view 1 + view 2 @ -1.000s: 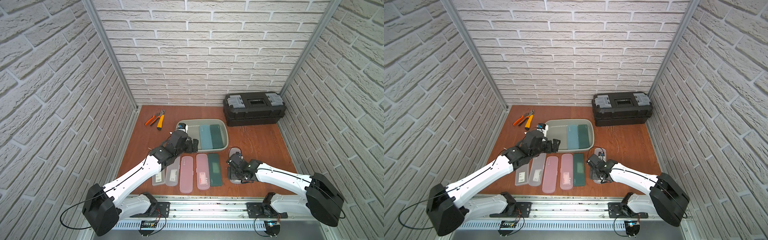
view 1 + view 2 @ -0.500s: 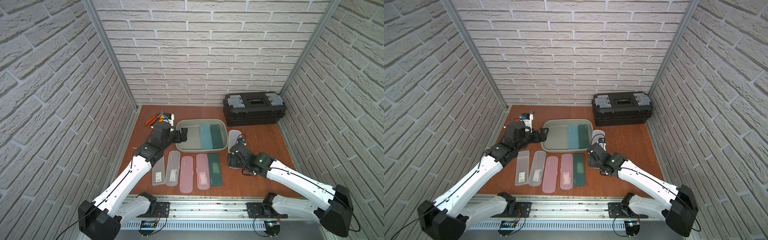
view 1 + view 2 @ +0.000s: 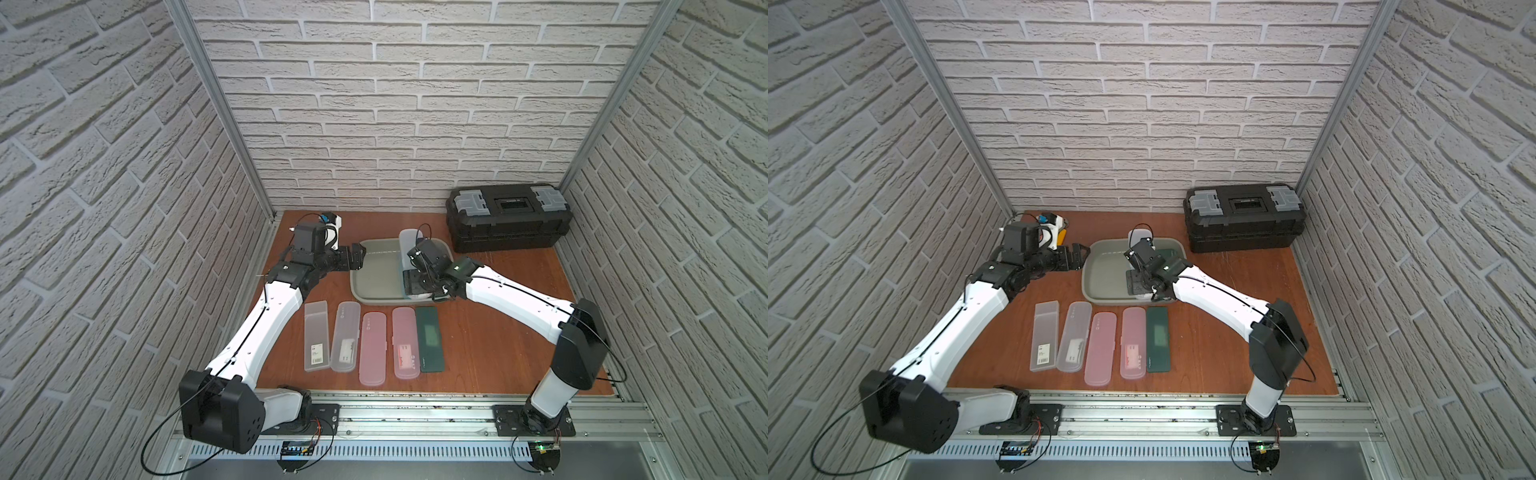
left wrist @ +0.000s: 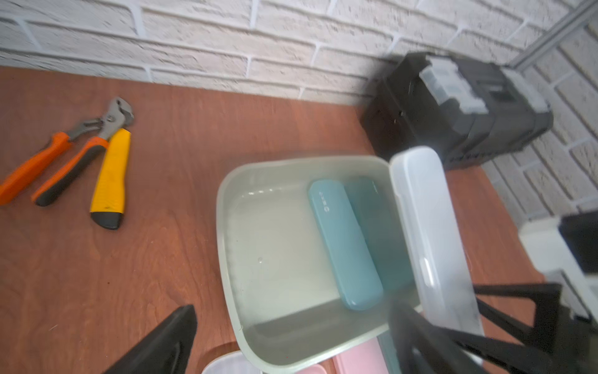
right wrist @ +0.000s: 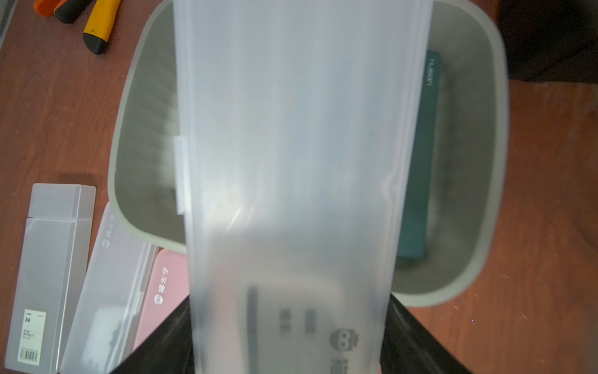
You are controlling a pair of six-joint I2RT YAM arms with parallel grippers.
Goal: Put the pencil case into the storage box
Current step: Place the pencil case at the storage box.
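The storage box [image 3: 354, 286] [image 3: 1087, 286] is a grey-green tub at mid-table in both top views. A light-blue case [image 4: 343, 239] and a dark green case [image 5: 420, 162] lie inside it. My right gripper [image 3: 417, 284] [image 5: 288, 340] is shut on one end of a frosted translucent pencil case [image 3: 407, 239] [image 5: 291, 162]. That case slants over the box's right part, far end raised; I cannot tell whether it touches the box. My left gripper [image 3: 358, 255] [image 4: 291, 349] hangs open and empty at the box's left rim [image 4: 226, 252].
Several pencil cases [image 3: 374, 347] lie in a row in front of the box. A black toolbox [image 3: 507, 218] stands at the back right. Orange-handled pliers [image 4: 64, 155] and a yellow-handled knife [image 4: 110, 175] lie at the back left, behind my left wrist.
My right gripper has lifted the translucent pencil case off the table right of the row and carried it back and left over the box. My left gripper has drawn back to the box's left rim.
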